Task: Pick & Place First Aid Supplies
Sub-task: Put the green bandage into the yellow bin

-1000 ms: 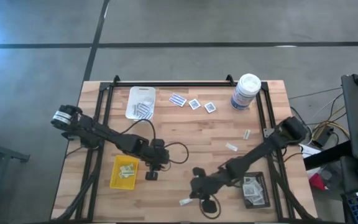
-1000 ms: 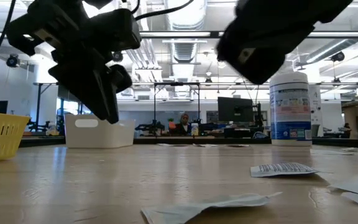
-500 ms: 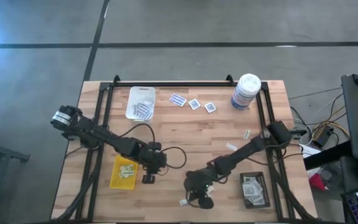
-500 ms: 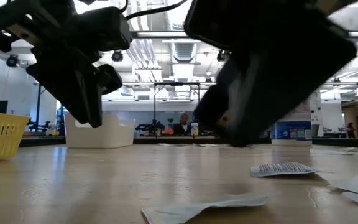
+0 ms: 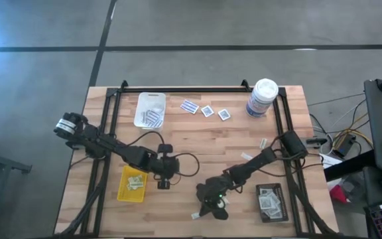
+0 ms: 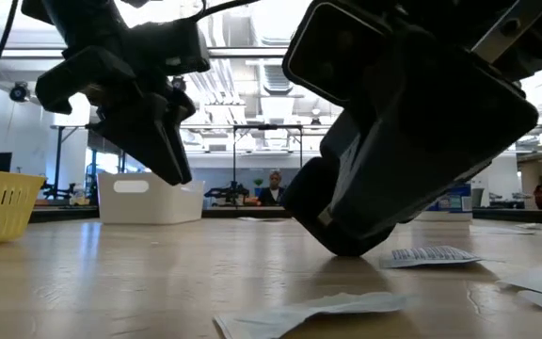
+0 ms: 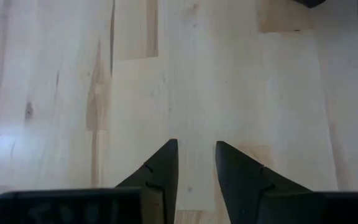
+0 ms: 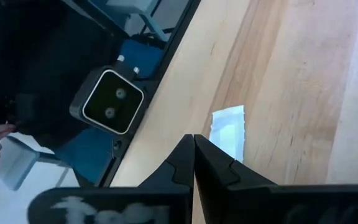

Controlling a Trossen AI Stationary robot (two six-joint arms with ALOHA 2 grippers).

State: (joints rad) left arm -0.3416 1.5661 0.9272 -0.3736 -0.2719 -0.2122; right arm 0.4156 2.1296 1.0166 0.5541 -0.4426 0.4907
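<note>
The first aid supplies lie scattered on the wooden table. A white packet lies flat near the front edge. My right gripper hangs low over the wood, shut with nothing between its fingers, its tips just beside that packet. My left gripper hovers open over bare wood right of the yellow tray, holding nothing. Three small packets lie at the far middle. Two pale strips lie at the right.
A white tray with strips stands at the far left. A black tray with packets stands at the near right. A tall white canister stands at the far right. More packets lie near the front. A camera sits past the table's near edge.
My right gripper has come down to the packet by the front edge, tipping closer to level. My left gripper has stayed in place and turned at the wrist. No packet has moved.
</note>
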